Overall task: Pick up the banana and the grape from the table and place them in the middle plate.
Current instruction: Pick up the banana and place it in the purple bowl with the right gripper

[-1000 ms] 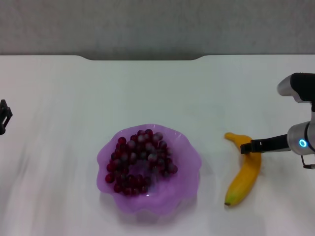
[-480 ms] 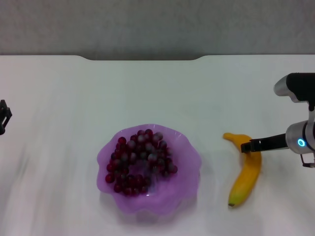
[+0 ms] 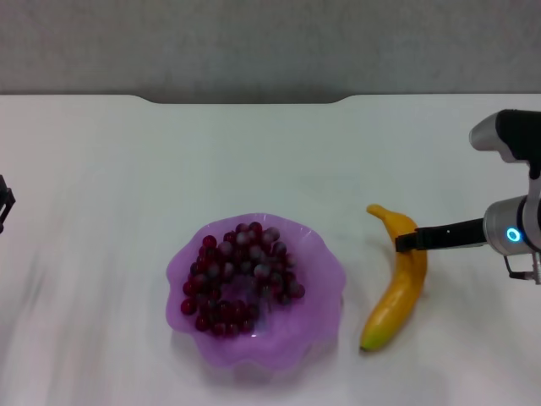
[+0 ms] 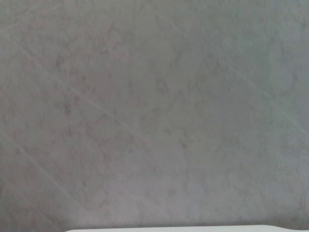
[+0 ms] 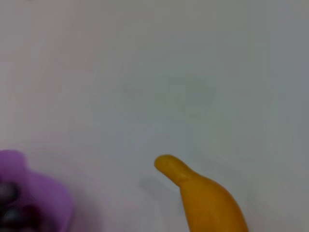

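Note:
The yellow banana [image 3: 393, 300] hangs slightly above the white table [image 3: 254, 152], just right of the middle plate [image 3: 325, 271]. Its stem end points to the far side and its greenish tip to the near side. My right gripper [image 3: 407, 241] reaches in from the right and is shut on the banana's upper part. The grape [image 3: 241, 275] bunch lies inside the purple scalloped plate. In the right wrist view the banana [image 5: 205, 195] shows close up, with the plate's rim [image 5: 34, 186] and a few grapes [image 5: 8, 195] at the edge. My left gripper [image 3: 3, 203] is parked at the far left edge.
The table's far edge has a notch [image 3: 245, 100] in front of a grey wall. The left wrist view shows only that grey wall [image 4: 154, 111] and a thin strip of table edge [image 4: 169, 229].
My right gripper has carried the banana leftward, closer to the plate. The grape bunch, the plate and the left arm have stayed where they were.

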Controlling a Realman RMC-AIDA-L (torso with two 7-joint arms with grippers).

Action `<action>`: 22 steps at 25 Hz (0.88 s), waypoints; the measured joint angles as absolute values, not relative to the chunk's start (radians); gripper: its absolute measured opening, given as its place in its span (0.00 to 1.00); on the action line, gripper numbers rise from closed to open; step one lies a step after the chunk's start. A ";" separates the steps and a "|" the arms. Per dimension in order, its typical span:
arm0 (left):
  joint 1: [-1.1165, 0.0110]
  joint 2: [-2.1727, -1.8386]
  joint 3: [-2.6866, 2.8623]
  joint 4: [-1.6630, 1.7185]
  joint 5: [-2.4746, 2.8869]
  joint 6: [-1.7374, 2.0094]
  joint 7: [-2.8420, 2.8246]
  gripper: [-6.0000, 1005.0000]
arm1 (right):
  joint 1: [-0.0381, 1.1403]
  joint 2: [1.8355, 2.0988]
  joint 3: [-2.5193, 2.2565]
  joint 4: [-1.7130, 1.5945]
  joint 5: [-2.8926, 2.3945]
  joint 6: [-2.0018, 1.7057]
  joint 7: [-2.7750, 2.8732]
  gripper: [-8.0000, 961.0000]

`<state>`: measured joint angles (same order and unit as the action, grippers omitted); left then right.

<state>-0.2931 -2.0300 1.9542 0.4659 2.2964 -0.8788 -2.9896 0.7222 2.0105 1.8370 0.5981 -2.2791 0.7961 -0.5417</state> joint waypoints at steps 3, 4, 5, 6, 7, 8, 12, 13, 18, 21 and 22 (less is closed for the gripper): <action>-0.293 -2.030 1.953 0.462 2.293 -0.878 -2.990 0.88 | 0.700 2.008 1.842 0.667 -2.248 0.886 -0.537 0.54; -0.293 -2.030 1.953 0.459 2.292 -0.877 -2.990 0.88 | 0.700 2.008 1.842 0.667 -2.248 0.886 -0.537 0.54; -0.293 -2.030 1.952 0.457 2.291 -0.877 -2.990 0.88 | 0.696 2.007 1.843 0.685 -2.246 0.902 -0.537 0.54; -0.293 -2.029 1.952 0.454 2.290 -0.877 -2.990 0.88 | 0.692 2.007 1.845 0.706 -2.245 0.922 -0.536 0.54; -0.293 -2.029 1.951 0.453 2.289 -0.877 -2.990 0.88 | 0.688 2.007 1.845 0.729 -2.245 0.942 -0.535 0.53; -0.293 -2.029 1.951 0.452 2.289 -0.876 -2.990 0.88 | 0.685 2.007 1.846 0.751 -2.245 0.963 -0.529 0.53; -0.293 -2.029 1.949 0.452 2.289 -0.868 -2.990 0.88 | 0.669 2.009 1.845 0.874 -2.242 1.057 -0.479 0.53; -0.294 -2.029 1.949 0.452 2.289 -0.867 -2.990 0.88 | 0.663 2.009 1.846 0.903 -2.234 1.070 -0.470 0.53; -0.295 -2.029 1.949 0.454 2.290 -0.867 -2.990 0.88 | 0.655 2.004 1.847 0.956 -2.144 1.074 -0.470 0.53; -0.304 -2.029 1.950 0.459 2.292 -0.867 -2.990 0.88 | 0.669 2.007 1.841 0.945 -2.128 1.066 -0.481 0.53; -0.308 -2.029 1.950 0.459 2.292 -0.867 -2.990 0.88 | 0.680 2.008 1.837 0.936 -2.124 1.064 -0.485 0.53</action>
<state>-0.3084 -2.0294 1.9497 0.4590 2.2925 -0.8668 -2.9901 0.6799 2.0079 1.8369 0.9360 -2.1242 1.0642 -0.4854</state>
